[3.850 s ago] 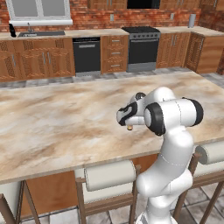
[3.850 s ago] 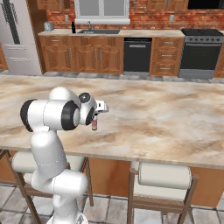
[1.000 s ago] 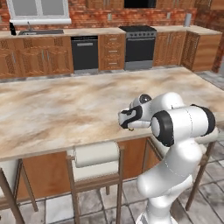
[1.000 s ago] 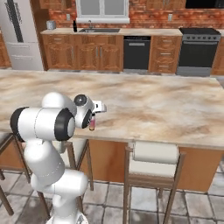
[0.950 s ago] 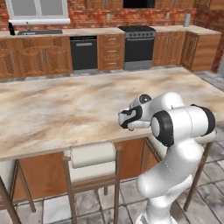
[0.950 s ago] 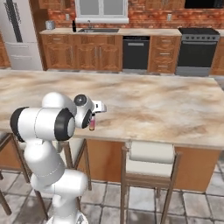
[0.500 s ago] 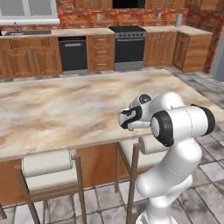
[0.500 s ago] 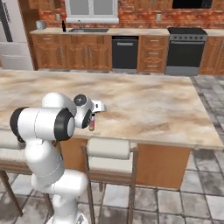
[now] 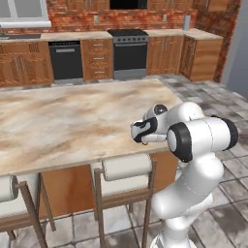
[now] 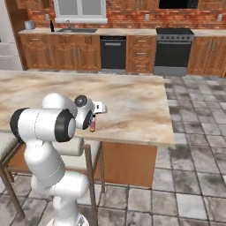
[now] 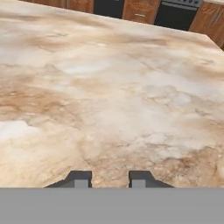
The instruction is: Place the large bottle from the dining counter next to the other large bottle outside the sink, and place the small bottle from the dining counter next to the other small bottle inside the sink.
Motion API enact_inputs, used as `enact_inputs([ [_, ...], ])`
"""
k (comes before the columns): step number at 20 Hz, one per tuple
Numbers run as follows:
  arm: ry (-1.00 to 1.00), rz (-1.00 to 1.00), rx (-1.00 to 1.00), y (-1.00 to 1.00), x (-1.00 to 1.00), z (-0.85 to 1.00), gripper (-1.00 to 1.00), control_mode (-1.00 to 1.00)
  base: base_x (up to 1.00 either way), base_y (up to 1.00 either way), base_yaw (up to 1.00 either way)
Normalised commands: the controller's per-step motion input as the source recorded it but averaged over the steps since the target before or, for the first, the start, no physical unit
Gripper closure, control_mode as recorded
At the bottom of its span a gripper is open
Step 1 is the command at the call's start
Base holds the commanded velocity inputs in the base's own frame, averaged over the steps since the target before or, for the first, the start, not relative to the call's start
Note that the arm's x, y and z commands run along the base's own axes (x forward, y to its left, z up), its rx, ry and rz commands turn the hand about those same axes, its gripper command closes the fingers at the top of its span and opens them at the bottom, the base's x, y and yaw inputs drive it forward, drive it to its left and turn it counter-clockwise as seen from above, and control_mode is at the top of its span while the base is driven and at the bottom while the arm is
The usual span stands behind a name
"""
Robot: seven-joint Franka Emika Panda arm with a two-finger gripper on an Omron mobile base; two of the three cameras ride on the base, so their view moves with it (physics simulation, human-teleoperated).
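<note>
My gripper [image 10: 93, 120] hangs over the near edge of the dining counter [image 10: 132, 101], shut on the small bottle [image 10: 92, 126], a tiny pink-red thing that sticks down between the fingers. The left base view has the same gripper [image 9: 143, 139] with the small bottle [image 9: 145, 143] just under it. In the hand view the two fingertips [image 11: 81, 177] stand close together above the marbled dining counter [image 11: 109, 87]. Far back under the window is the sink [image 10: 79, 30], with the other large bottle [image 10: 52, 26] standing black to its left. The large bottle from the dining counter is out of view.
Wooden stools with white roll backs [image 9: 126, 167] [image 10: 75, 145] stand at the counter's near side by my base. The counter's end [image 10: 165, 123] is to the right, with open tiled floor [image 10: 194, 145] beyond. A dishwasher [image 10: 113, 53] and a stove [image 10: 174, 46] line the back wall.
The whole picture has slid: the base has driven right along the dining counter, bringing its end into view. The arm keeps its pose, still gripping the small bottle.
</note>
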Motion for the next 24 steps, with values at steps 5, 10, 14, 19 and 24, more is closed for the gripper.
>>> enact_inputs([
  [5,0.00,0.00,0.00,0.00,0.00,0.00,1.00,1.00,0.00,-0.89,0.00],
  [10,0.00,0.00,0.00,0.00,0.00,0.00,1.00,1.00,0.08,-0.92,0.00],
  [14,0.00,0.00,0.00,0.00,0.00,0.00,1.00,1.00,0.16,-0.97,0.00],
  [19,0.00,0.00,0.00,0.00,0.00,0.00,1.00,1.00,0.31,-0.97,0.00],
  [24,0.00,0.00,0.00,0.00,0.00,0.00,1.00,1.00,0.66,-0.88,0.00],
])
